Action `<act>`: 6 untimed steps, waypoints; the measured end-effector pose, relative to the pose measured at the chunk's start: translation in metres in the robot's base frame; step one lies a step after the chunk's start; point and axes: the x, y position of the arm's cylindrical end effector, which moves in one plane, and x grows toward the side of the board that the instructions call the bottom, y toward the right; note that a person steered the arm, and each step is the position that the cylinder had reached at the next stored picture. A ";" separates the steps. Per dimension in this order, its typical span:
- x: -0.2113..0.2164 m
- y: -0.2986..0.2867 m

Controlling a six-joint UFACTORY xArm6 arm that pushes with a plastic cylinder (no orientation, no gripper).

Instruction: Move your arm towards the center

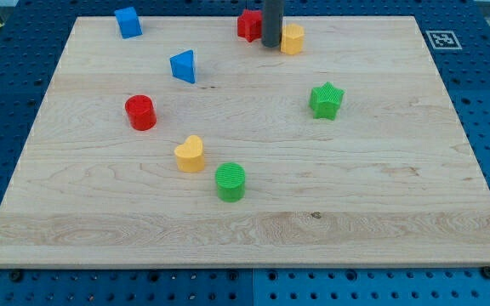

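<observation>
Near the view's top, my tip [270, 44] sits between red block [248, 25] and yellow block [293, 39]; no jaws exist, nothing held; slide straight down-view, brushing neither.

A plain dark grey rod [270, 22], round and smooth, with a faint lighter sheen along one side. It carries no visible markings, cables or screws, and ends below in my tip [270, 45], blunt and flat.

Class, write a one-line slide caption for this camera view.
My tip sits between red block and yellow block, top of board.
</observation>
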 end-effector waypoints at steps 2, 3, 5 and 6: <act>0.000 -0.001; 0.012 -0.001; 0.142 -0.044; 0.177 -0.099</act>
